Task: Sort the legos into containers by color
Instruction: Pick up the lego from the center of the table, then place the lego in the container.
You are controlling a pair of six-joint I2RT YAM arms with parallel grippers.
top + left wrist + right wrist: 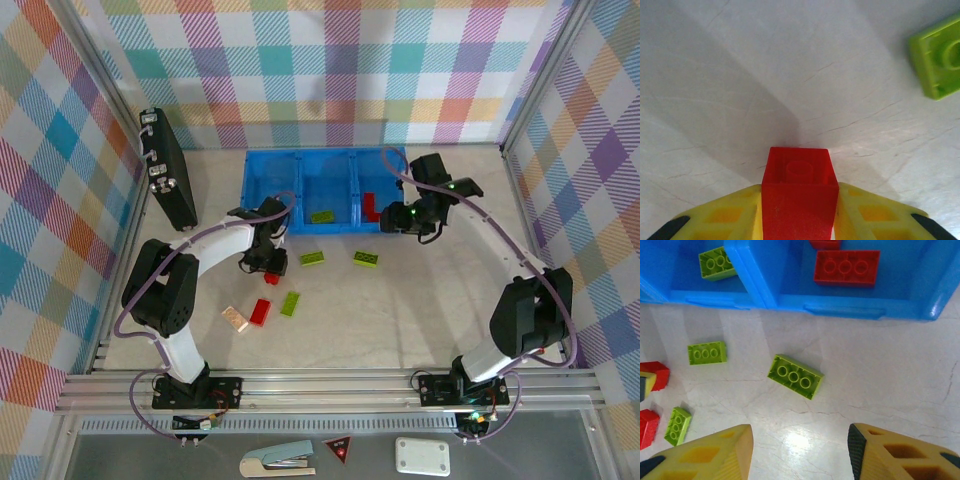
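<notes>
My left hand [799, 195] is clamped on a small red studded plastic brick [799, 167]; in the left wrist view both yellow fingers [725, 215] press against its sides. I cannot tell whether that brick is clear of the pale marbled bench [430, 300] or resting on it. From above, this hand sits just in front of the left compartment of the bright blue plastic three-compartment tray [325, 153].

My right hand [800, 440] hangs over the bench near the tray's right front corner, fingers apart with nothing between them.

In the tray, the middle compartment holds a lime green brick [717, 262] and the right compartment holds a red eight-stud brick [846, 267], with the edge of a second red piece just behind it.

Loose on the bench I see:
- A lime green eight-stud brick [795, 376] lies tilted, in front of the right hand.
- A second green brick [707, 352] lies to its left, near the left hand.
- A third green brick [290, 303] lies nearer the arm bases.
- A loose red brick [260, 311] is just beside that third green one.
- A cream brick [235, 318] is next to the red one.

A flat black panel [168, 168] leans along the left wall, well apart from the bricks.
</notes>
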